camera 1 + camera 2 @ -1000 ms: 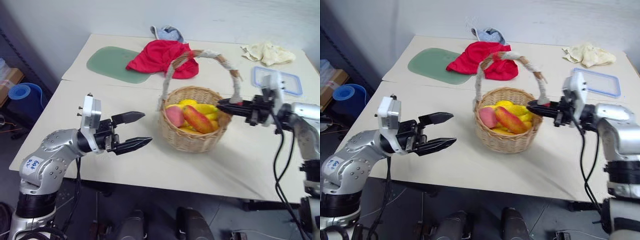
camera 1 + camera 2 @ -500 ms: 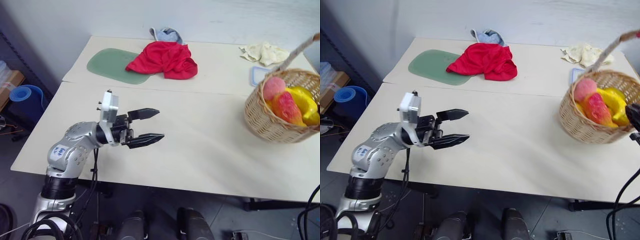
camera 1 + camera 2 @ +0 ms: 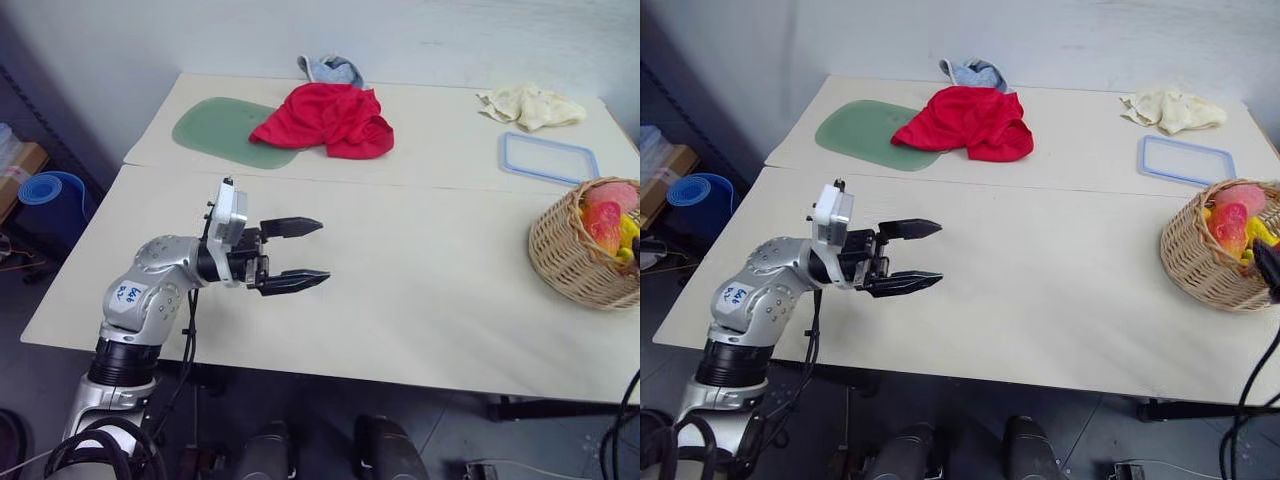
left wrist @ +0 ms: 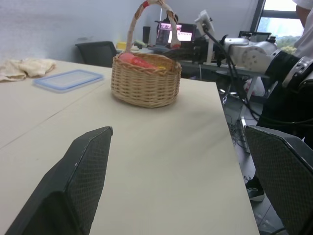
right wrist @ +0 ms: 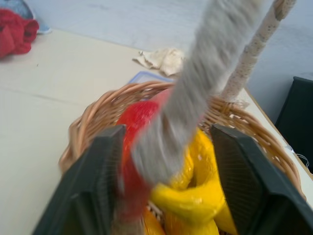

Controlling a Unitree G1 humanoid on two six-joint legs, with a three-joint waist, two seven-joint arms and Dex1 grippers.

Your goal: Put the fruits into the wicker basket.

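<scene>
Beyond the left gripper (image 3: 322, 250), a red cloth (image 3: 325, 120) overlaps a green mat (image 3: 225, 130). Well off past its fingertips lie a blue-rimmed tray (image 3: 548, 157) and a cream cloth (image 3: 530, 105).

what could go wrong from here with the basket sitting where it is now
1. The wicker basket stands close to the table's right edge with the fruits piled in it; a nudge could tip it off.
2. The right gripper is open with the basket's handle between its fingers; pulling away crookedly could snag the handle and drag the basket.
</scene>
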